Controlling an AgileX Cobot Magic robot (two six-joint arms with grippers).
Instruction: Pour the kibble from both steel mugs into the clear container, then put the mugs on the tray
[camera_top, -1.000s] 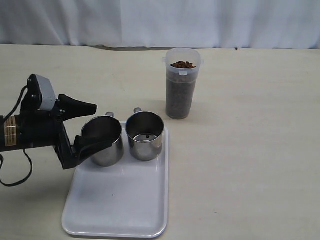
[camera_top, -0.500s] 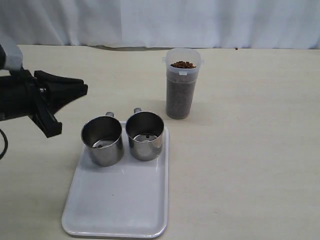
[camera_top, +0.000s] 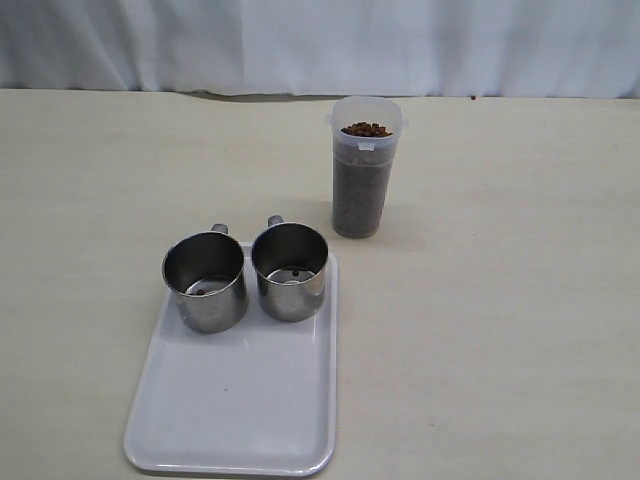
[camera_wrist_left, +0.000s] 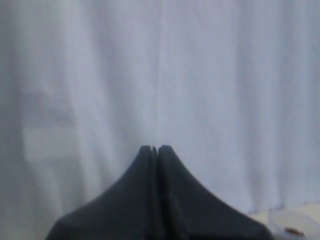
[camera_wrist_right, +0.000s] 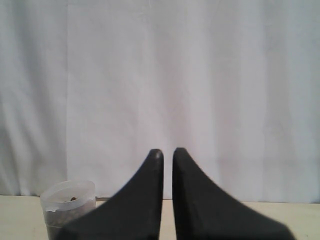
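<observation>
Upright side by side at 12 o'clock end of white tray (camera_top: 235, 420): left steel mug (camera_top: 205, 285), right steel mug (camera_top: 290, 275), handles toward 12. Off tray at 1 o'clock: clear container (camera_top: 362, 190), kibble (camera_top: 366, 130) up near rim. Left gripper (camera_wrist_left: 154, 150) pressed together, empty; right gripper (camera_wrist_right: 167, 152) closed to a slit, empty; both facing white curtain (camera_wrist_left: 200, 75).

Even soft light, left wrist view blurry

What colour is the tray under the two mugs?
The tray is plain white, with no pattern; it shows best in the exterior view.
</observation>
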